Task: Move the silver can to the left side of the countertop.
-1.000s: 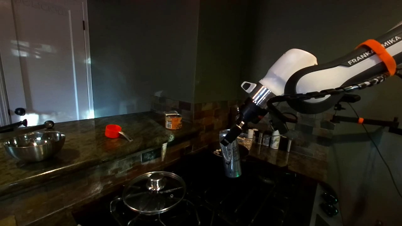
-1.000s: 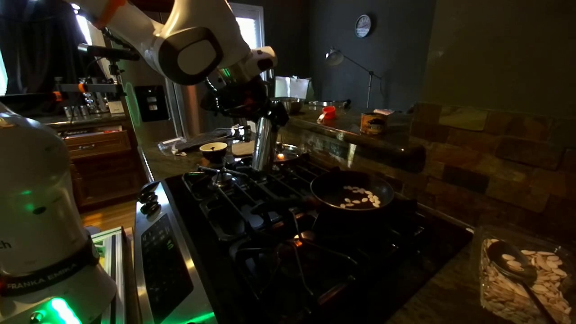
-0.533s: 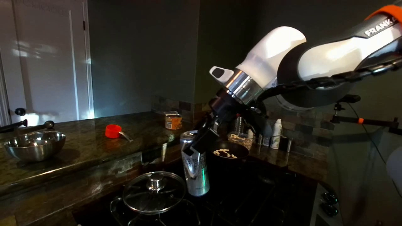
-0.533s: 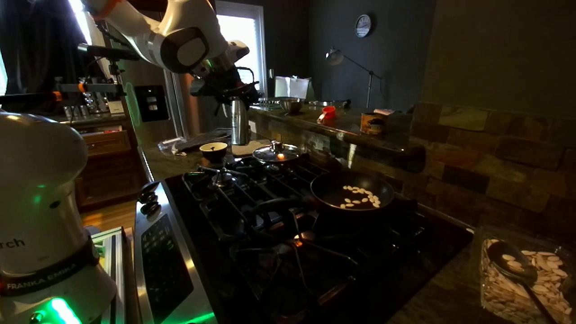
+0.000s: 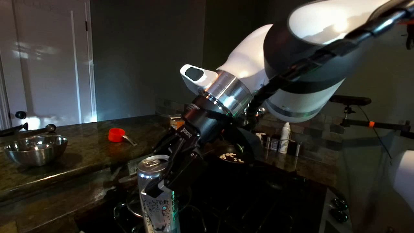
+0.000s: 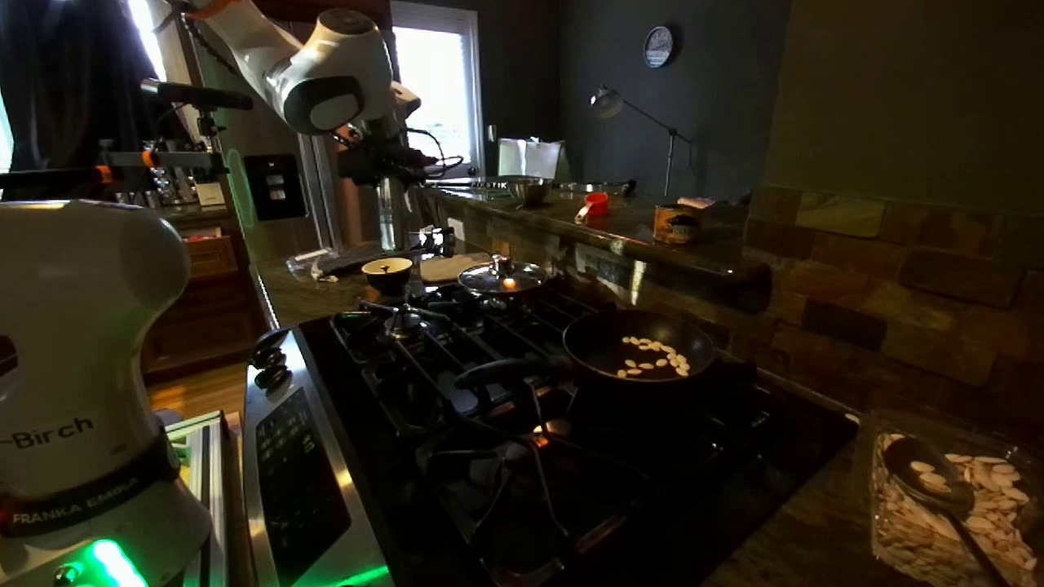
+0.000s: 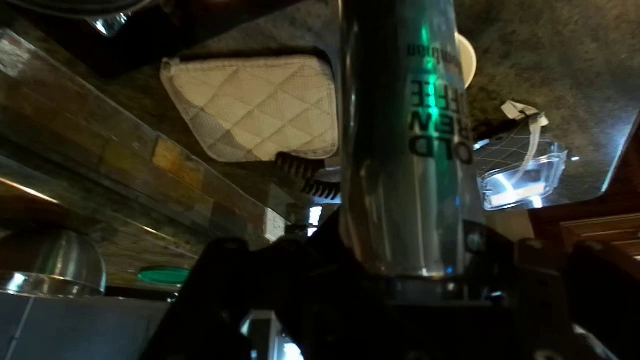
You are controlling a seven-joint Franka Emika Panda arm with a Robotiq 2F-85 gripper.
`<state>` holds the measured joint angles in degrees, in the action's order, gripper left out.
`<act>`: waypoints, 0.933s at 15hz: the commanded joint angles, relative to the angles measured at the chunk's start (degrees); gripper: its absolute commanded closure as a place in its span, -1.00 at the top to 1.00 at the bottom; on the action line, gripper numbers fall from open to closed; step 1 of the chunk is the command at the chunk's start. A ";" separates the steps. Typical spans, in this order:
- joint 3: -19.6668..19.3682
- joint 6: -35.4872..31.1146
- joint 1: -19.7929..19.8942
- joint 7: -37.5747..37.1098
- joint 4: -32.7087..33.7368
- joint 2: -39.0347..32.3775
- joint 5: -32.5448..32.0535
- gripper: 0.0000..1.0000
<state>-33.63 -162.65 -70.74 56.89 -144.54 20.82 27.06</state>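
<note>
In the gripper point(image 5: 156, 171) — silver can point(image 5: 159, 211), base outside wrist view

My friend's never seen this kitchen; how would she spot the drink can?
Find the robot arm and follow it down to the black hand at its end. Gripped there is the silver can. Unlike the wide, shiny steel bowl, it is tall and narrow, with a pull-tab top and a printed eye.

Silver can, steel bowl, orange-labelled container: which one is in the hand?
The silver can, gripped toward its top by the hand. The steel bowl and orange-labelled container stand on the raised speckled countertop, apart from the hand.
</note>
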 commanded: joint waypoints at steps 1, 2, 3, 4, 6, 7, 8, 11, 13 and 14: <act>-10.54 4.16 -10.36 15.21 1.32 3.54 6.39 -0.53; -13.04 5.47 -12.34 19.11 1.47 4.33 7.80 -0.53; -8.11 2.44 -7.90 11.58 0.89 1.55 4.38 -0.53; -9.37 2.80 -8.78 12.82 0.88 1.84 4.75 -0.03; -9.15 2.79 -8.40 12.73 0.81 1.80 4.70 -0.03; -8.98 2.79 -8.39 12.64 0.81 1.72 4.70 -0.03; -8.89 2.79 -8.39 12.60 0.81 1.68 4.70 -0.53; -15.17 5.99 -16.89 22.34 1.87 3.54 10.07 -0.53; -18.68 8.28 -21.99 27.50 2.59 3.33 12.95 -0.53; -20.53 9.80 -24.61 29.99 2.92 3.34 14.30 -0.53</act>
<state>-48.37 -156.94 -87.61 78.87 -143.20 23.27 36.47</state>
